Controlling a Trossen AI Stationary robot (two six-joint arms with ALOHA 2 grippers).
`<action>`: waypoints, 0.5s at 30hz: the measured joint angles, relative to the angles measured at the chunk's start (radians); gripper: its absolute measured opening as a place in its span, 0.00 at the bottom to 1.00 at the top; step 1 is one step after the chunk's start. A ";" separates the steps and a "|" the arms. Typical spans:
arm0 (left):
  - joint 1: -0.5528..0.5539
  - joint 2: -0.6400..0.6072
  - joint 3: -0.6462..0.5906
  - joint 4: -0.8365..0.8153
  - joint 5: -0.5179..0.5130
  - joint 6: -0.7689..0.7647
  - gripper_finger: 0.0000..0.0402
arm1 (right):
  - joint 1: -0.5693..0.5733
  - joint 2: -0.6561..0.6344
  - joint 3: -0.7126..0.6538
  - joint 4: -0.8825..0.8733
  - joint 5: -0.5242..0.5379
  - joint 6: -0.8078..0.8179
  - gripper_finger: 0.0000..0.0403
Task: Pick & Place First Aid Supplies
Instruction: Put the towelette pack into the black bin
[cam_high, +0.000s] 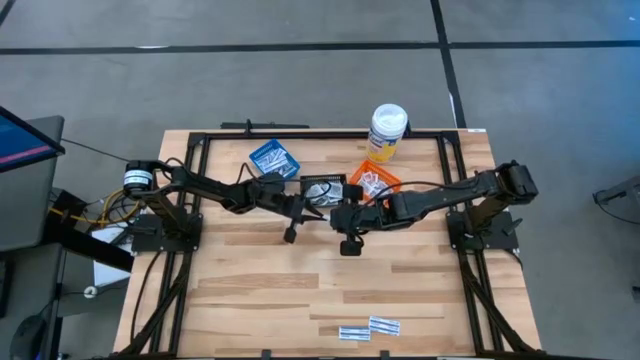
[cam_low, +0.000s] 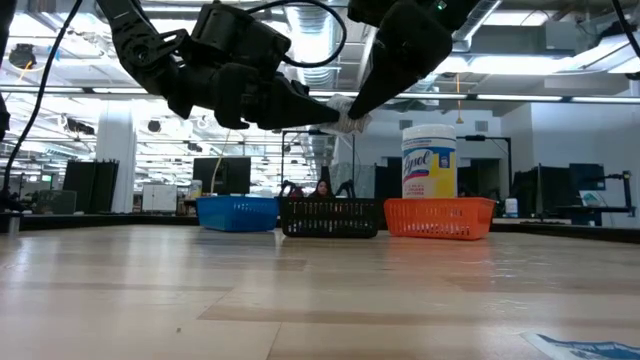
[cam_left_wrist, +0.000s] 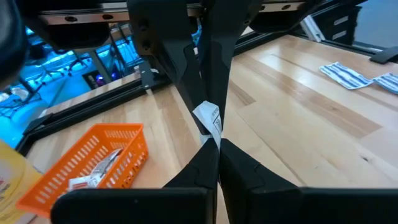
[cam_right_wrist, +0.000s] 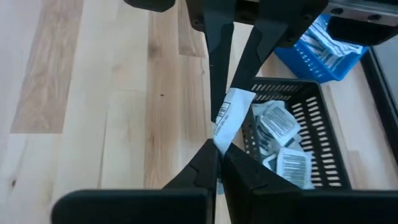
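Both my grippers pinch one small white packet (cam_right_wrist: 229, 119) between them above the black basket (cam_right_wrist: 323, 146): left fingers (cam_left_wrist: 249, 177) and right fingers (cam_right_wrist: 245, 168) closed on it. I judge a handover; one side must let go, then drop it. Orange basket (cam_left_wrist: 93, 158), blue basket (cam_high: 274, 159) flank it.

We reach both arms inward so our grippers meet tip to tip, raised above the worktop. The left gripper (cam_high: 308, 205) has its fingers (cam_left_wrist: 208, 165) pressed together, and the right gripper (cam_high: 335, 212) likewise has its fingers (cam_right_wrist: 208, 163) clamped, both pinching one packet (cam_right_wrist: 229, 119).
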 joint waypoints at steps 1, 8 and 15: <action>-0.001 -0.001 0.000 0.000 -0.013 -0.001 0.02 | 0.000 0.000 0.002 -0.004 0.002 0.000 0.02; -0.001 -0.001 0.001 -0.006 -0.036 0.000 0.02 | -0.001 0.000 0.009 -0.044 -0.002 0.053 0.04; 0.000 -0.001 -0.003 -0.017 -0.029 0.001 0.02 | 0.000 -0.001 0.004 -0.095 0.002 0.079 0.17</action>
